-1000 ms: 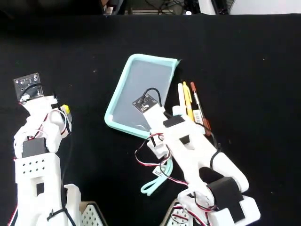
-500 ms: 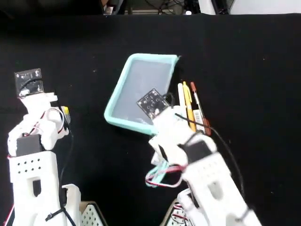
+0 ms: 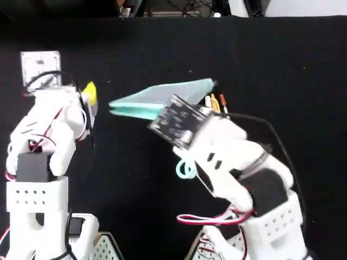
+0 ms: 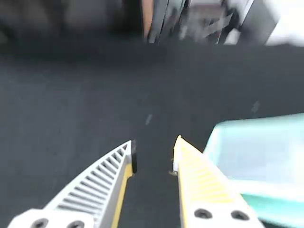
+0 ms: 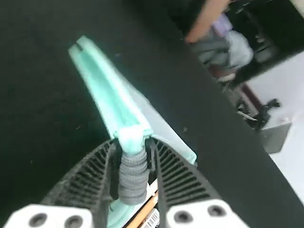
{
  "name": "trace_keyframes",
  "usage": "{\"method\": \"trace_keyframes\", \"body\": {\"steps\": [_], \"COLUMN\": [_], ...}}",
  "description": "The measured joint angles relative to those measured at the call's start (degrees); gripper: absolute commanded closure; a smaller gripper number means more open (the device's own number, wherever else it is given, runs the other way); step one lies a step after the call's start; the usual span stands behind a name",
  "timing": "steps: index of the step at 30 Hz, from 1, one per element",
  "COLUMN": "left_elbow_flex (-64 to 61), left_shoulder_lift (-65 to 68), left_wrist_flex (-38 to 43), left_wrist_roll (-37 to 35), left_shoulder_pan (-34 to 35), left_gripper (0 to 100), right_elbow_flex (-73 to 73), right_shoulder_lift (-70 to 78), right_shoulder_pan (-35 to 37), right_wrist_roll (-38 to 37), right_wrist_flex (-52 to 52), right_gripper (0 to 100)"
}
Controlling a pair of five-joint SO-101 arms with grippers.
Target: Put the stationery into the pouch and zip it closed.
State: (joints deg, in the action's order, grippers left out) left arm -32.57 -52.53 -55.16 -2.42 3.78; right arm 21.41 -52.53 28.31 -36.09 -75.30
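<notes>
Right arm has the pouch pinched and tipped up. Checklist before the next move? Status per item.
1. Right gripper hold on the pouch: ok. Its jaws are shut on the pouch's end.
2. Left gripper free: ok. It is open with nothing between the fingers, and the pouch is off to one side of it.
3. Pouch mouth open: cannot tell. The pouch is tipped up and seen nearly edge-on.
4. Pouch fully off the table: cannot tell. Its far edge may be touching.
5. Pens inside the pouch: not ok. They lie on the table beside the pouch, partly behind the right arm.
</notes>
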Motion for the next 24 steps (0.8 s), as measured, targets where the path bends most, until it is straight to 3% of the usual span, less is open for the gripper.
{"method": "trace_keyframes", "body": {"steps": [9,19,24], "left_elbow_flex": [0.44,-4.92,-7.38], "left_shoulder_lift": [16.79,17.85,17.93], "left_wrist_flex": [8.18,8.97,8.97], "left_wrist_roll": [-1.05,-1.05,-1.05], "left_shoulder_pan": [-2.37,-2.9,-4.4], "left_gripper": [84,84,84], "right_elbow_flex": [-8.09,-8.09,-7.21], "right_shoulder_lift": [5.45,5.45,5.45], "right_shoulder_pan": [4.48,4.84,1.41], "right_wrist_roll": [-1.76,-2.02,5.45], "right_wrist_flex": [-1.49,-0.18,7.47], "right_gripper": [98.6,98.6,98.6]}}
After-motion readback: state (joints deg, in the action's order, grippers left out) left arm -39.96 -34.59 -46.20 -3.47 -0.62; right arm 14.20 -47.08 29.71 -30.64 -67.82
